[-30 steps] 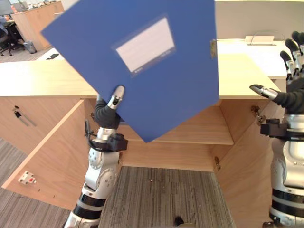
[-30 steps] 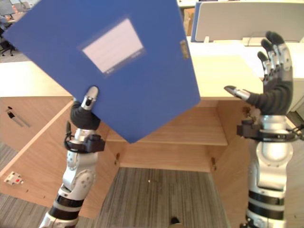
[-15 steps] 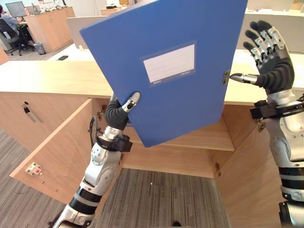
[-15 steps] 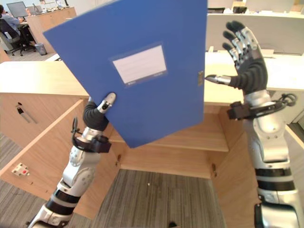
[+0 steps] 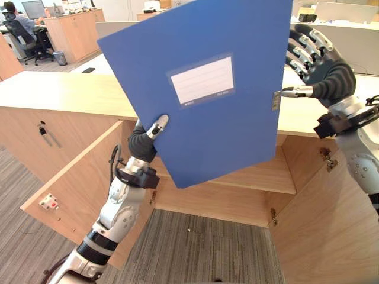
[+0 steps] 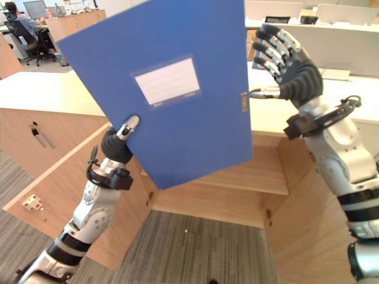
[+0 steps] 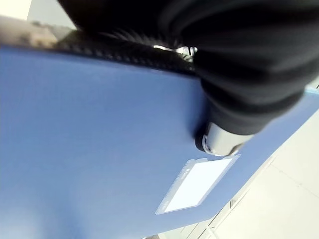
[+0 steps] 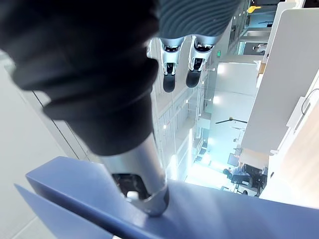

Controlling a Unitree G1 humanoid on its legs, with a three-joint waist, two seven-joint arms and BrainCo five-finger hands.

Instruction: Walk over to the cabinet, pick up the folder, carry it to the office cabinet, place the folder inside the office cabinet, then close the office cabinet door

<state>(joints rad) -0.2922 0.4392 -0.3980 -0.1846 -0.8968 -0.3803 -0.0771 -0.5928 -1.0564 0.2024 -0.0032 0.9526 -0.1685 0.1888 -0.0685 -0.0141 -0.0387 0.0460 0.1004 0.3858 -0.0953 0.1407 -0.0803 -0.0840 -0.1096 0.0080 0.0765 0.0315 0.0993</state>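
A large blue folder [image 5: 225, 130] with a white label is held up, tilted, in front of the open office cabinet [image 5: 260, 177]. My left hand [image 5: 142, 144] grips its lower left edge, with the thumb [image 7: 222, 142] pressed on the front face. My right hand [image 5: 325, 74] is at the folder's right edge beside the small metal clasp. Its fingers are spread straight and the thumb [image 8: 149, 169] rests on the folder's edge [image 8: 224, 209]. The folder hides only the middle of the cabinet top behind it.
The cabinet's left door [image 5: 77, 189] and right door [image 5: 325, 225] stand swung open towards me, with a bare wooden shelf between them. A closed door with a handle [image 5: 47, 133] lies further left. A person sits at a desk [image 5: 18, 23] at the far left.
The folder has turned more upright and moved right. My right hand has come in from the right and up, so its thumb now touches the folder's right edge. The camera has shifted too.
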